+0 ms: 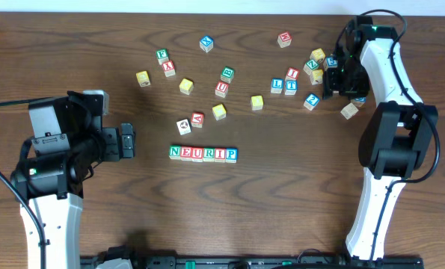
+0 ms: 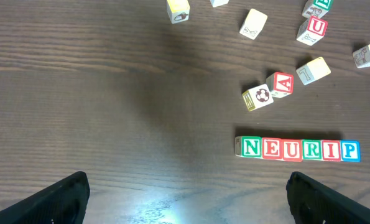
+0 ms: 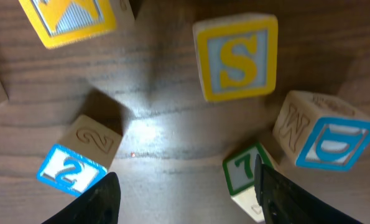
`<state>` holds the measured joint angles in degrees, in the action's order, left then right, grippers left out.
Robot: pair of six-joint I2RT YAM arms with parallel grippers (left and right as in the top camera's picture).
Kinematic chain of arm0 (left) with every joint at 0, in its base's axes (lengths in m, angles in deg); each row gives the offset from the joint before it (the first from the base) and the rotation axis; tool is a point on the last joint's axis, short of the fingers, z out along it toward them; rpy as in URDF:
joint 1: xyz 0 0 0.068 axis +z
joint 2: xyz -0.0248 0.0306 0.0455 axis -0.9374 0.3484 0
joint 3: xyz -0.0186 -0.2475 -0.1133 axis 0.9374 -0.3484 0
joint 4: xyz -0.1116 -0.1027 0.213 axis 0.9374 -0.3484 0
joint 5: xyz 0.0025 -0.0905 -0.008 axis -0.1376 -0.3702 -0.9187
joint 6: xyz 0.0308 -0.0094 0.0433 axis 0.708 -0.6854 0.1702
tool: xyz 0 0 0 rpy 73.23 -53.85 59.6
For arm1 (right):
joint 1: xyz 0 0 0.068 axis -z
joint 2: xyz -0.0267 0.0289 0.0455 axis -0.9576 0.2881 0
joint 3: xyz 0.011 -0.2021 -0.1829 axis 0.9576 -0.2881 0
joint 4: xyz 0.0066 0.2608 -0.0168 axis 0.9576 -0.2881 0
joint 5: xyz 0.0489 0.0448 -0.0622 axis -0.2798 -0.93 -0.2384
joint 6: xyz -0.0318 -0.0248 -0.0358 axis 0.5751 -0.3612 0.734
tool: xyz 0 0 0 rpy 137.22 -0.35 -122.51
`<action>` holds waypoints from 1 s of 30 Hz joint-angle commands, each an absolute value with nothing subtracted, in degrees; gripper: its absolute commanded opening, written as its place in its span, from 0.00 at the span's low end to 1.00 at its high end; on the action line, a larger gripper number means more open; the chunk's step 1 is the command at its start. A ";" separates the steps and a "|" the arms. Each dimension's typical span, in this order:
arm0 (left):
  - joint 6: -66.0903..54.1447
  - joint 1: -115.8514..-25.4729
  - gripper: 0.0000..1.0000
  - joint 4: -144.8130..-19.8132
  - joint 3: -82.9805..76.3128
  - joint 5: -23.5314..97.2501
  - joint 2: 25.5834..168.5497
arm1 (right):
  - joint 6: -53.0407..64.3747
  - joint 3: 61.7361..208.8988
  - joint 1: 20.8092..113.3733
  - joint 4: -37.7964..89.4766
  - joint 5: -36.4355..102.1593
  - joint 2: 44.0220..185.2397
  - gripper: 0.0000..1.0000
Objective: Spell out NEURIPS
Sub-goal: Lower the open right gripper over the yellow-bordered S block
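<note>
Jaws on the left arm (image 1: 57, 153) stand wide apart; the right jaws, spread and empty, hover near the yellow S cube (image 3: 236, 57). Six cubes (image 1: 203, 153) read NEURIP on the table (image 1: 282, 209).

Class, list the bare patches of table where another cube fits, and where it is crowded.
Bare wood lies right of the NEURIP row, up to the right arm, and between the row and the left pincer. Crowded: loose cubes around the right pincer.

Top-down overhead; close, downward wrist views
</note>
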<state>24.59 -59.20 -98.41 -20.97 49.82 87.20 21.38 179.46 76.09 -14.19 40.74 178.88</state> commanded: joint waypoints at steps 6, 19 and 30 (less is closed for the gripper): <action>25.51 -59.02 0.99 -98.41 -20.14 50.00 87.18 | 22.45 180.27 76.33 -10.65 40.35 178.84 0.56; 25.53 -59.02 0.99 -98.41 -20.14 50.00 87.18 | 22.45 180.27 76.33 -8.60 42.23 178.84 0.57; 25.53 -59.02 0.99 -98.41 -20.14 50.02 87.18 | 22.89 180.27 76.30 -5.84 45.70 178.84 0.59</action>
<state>24.59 -59.20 -98.41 -20.97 49.82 87.20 21.97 179.46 76.09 -6.45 44.46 178.90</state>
